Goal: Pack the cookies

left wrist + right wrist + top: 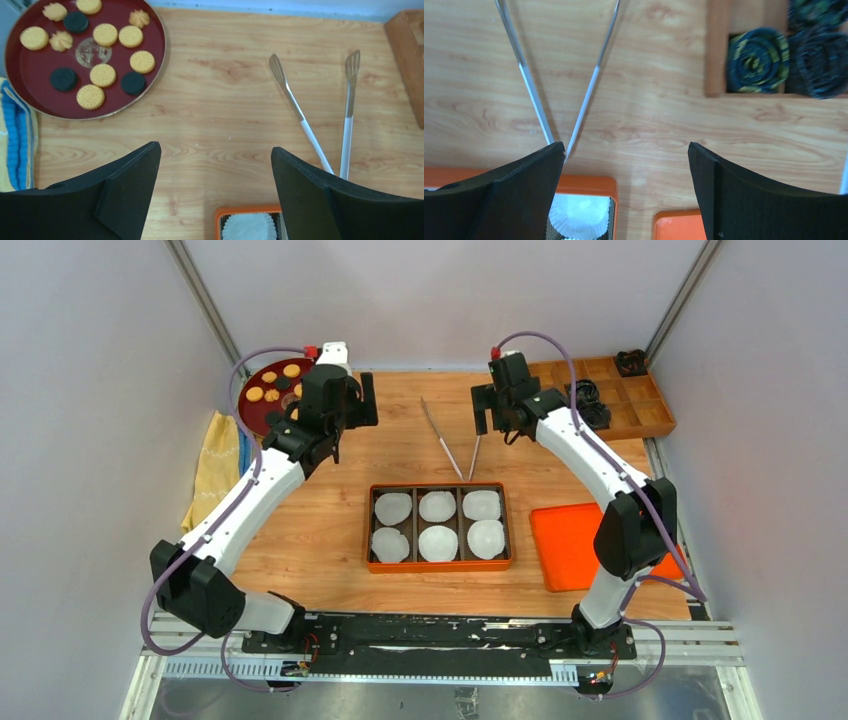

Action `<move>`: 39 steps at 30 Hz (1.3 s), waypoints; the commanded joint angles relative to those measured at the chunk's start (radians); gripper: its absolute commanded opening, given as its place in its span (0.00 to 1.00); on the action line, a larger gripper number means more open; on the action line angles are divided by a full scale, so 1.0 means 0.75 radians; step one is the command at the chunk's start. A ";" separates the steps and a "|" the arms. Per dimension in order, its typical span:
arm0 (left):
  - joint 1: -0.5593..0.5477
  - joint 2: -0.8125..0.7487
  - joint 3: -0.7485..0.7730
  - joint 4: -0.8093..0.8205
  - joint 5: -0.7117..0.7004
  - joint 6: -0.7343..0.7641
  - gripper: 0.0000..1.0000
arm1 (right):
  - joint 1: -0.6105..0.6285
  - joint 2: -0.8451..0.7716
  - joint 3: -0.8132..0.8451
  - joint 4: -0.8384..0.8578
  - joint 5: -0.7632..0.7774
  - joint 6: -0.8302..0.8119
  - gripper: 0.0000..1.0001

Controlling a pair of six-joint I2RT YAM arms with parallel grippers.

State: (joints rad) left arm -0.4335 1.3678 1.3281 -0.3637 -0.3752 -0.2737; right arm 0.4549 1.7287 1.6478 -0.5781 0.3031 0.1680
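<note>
The cookies [103, 34] lie on a dark red round plate [30, 102] at the far left; several are golden-orange, some dark brown, a few flower-shaped. The plate also shows in the top view [258, 410], partly hidden by my left arm. An orange box [438, 564] with several white paper cups [437, 506] sits mid-table. Metal tongs [448, 445] lie behind it. My left gripper [215, 150] is open and empty, raised right of the plate. My right gripper [626, 147] is open and empty, raised right of the tongs [589, 95].
An orange lid [575, 540] lies right of the box. A wooden divided tray [640, 405] with dark rolled items [758, 60] stands at the back right. A yellow cloth [212, 475] lies at the left edge, by the wall.
</note>
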 commanded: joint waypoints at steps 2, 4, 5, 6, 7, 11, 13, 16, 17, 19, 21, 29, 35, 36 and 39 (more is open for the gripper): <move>0.007 -0.002 -0.007 0.015 0.141 -0.003 0.90 | -0.012 -0.014 -0.169 0.068 -0.228 0.071 1.00; 0.007 0.020 0.013 0.012 0.157 -0.003 0.90 | -0.012 0.015 -0.190 0.082 -0.284 0.085 1.00; 0.007 0.031 0.021 0.011 0.163 -0.002 0.90 | -0.010 0.032 -0.190 0.082 -0.306 0.089 1.00; 0.007 0.037 0.023 0.011 0.165 -0.003 0.90 | -0.009 0.050 -0.184 0.083 -0.322 0.090 1.00; 0.007 0.042 0.021 0.014 0.167 -0.003 0.90 | -0.008 0.071 -0.176 0.084 -0.334 0.088 1.00; 0.009 0.045 0.007 0.018 0.162 -0.006 0.90 | -0.007 0.097 -0.158 0.078 -0.358 0.062 1.00; 0.009 0.039 0.007 0.018 0.178 -0.011 0.92 | -0.009 0.091 -0.164 0.078 -0.352 0.047 1.00; 0.009 0.033 0.010 0.024 0.205 -0.021 0.94 | -0.007 0.099 -0.169 0.078 -0.370 0.043 1.00; 0.009 0.033 0.012 0.025 0.207 -0.025 0.94 | -0.007 0.109 -0.167 0.078 -0.382 0.047 1.00; 0.009 0.040 0.022 0.020 0.210 -0.029 0.95 | -0.005 0.131 -0.159 0.074 -0.440 0.058 1.00; 0.009 0.047 0.039 0.003 0.209 -0.029 0.96 | -0.004 0.142 -0.163 0.073 -0.461 0.067 1.00; 0.009 0.036 0.030 -0.006 0.222 -0.040 0.96 | 0.033 0.176 -0.163 0.073 -0.493 0.084 1.00; 0.009 0.018 0.008 0.002 0.220 -0.042 0.98 | 0.052 0.270 -0.090 0.075 -0.482 0.082 1.00; 0.009 0.017 0.007 0.001 0.220 -0.042 0.98 | 0.052 0.288 -0.075 0.075 -0.483 0.081 1.00; 0.009 0.012 0.002 -0.004 0.226 -0.039 0.97 | 0.056 0.340 -0.039 0.075 -0.488 0.082 1.00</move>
State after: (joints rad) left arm -0.4278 1.3975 1.3296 -0.3634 -0.2192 -0.3004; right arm 0.4828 1.9327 1.5692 -0.5079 -0.0532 0.2214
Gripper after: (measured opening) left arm 0.979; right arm 0.999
